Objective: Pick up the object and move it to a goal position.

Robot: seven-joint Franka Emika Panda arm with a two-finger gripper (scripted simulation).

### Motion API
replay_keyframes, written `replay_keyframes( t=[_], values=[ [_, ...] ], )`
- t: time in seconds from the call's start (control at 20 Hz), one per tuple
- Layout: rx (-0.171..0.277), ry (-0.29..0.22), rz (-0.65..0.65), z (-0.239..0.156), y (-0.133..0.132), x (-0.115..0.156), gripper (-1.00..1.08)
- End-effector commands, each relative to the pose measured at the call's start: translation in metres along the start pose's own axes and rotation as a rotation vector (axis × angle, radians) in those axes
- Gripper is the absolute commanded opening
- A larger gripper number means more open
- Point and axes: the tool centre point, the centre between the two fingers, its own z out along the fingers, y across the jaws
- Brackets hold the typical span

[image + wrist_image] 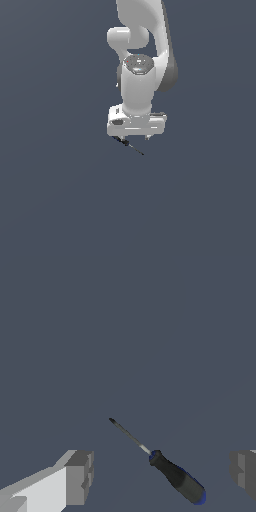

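Grey floor [125, 331], one screwdriver [172, 476], one gripper [160, 476] spread.

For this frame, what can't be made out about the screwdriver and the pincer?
- Exterior view: the screwdriver is too small to show its parts; the pincer body covers its upper end.
- Wrist view: the fingers are cut off by the frame edges, right tip partly unseen.
- Neither view shows a goal marker.
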Motion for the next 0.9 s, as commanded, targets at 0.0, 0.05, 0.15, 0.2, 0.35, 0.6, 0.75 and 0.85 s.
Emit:
replay_keyframes(
  t=[0.0, 0.05, 0.15, 0.2, 0.35, 0.6, 0.75, 0.85],
  values=[
    [0.0, 0.0, 0.0, 0.0, 0.0, 0.0, 1.0],
    [0.001, 0.0, 0.001, 0.0, 0.0002, -0.0001, 1.0],
    [0.005, -0.001, 0.006, -0.0001, 0.0009, -0.0005, 1.0],
    [0.008, -0.001, 0.011, -0.0002, 0.0016, -0.0009, 1.0],
    [0.023, -0.004, 0.032, -0.0008, 0.0046, -0.0025, 1.0],
    [0.033, -0.005, 0.046, -0.0015, 0.0063, -0.0032, 1.0],
    [0.03, -0.005, 0.038, -0.0005, 0.0061, -0.0035, 1.0],
    [0.03, -0.006, 0.027, 0.0011, 0.0067, -0.0043, 1.0]
  ],
)
